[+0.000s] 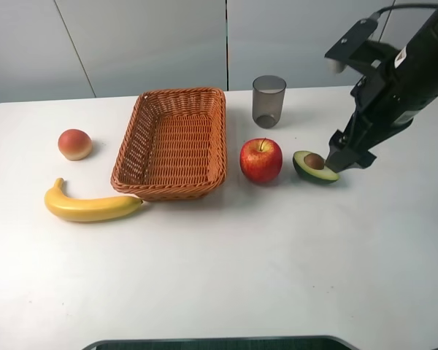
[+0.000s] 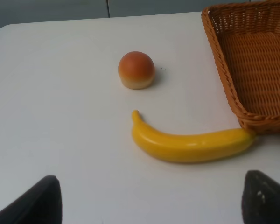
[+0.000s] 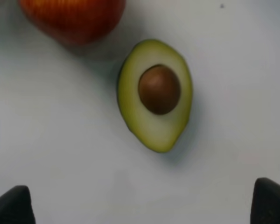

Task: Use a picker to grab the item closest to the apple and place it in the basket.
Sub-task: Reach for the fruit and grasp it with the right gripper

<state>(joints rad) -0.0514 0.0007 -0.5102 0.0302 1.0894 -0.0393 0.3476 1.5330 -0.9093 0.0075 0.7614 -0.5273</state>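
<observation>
Right gripper (image 1: 341, 157) hangs at the right of the high view, at the end of a black arm that slants down from the upper right corner. Its tips show against the right edge of the avocado half (image 1: 314, 166). In the right wrist view its two dark fingertips (image 3: 11, 206) sit in the lower corners of the frame, spread wide, with bare white table between them. The avocado half lies higher in that frame, clear of both tips. It rests on the table (image 1: 241, 277) cut face up, with the brown pit in the middle of the pale green flesh.

Just left of the avocado half stands the red apple (image 1: 261, 160), close to it but with a narrow strip of table between. The wicker basket (image 1: 131, 157) sits left of the apple near the centre of the high view and holds nothing. A grey translucent cup (image 1: 269, 100) stands upright behind the apple, near the basket's upper right corner.

At the left of the high view a peach (image 1: 74, 144) sits apart from the basket. Below it lies a yellow banana (image 1: 91, 206), whose right end touches the basket's lower left corner.

Left gripper (image 2: 149, 200) cannot be seen in the high view. In its own wrist view its dark fingertips (image 2: 35, 201) stand far apart in the lower corners, with the banana, the peach and part of the basket beyond them.
</observation>
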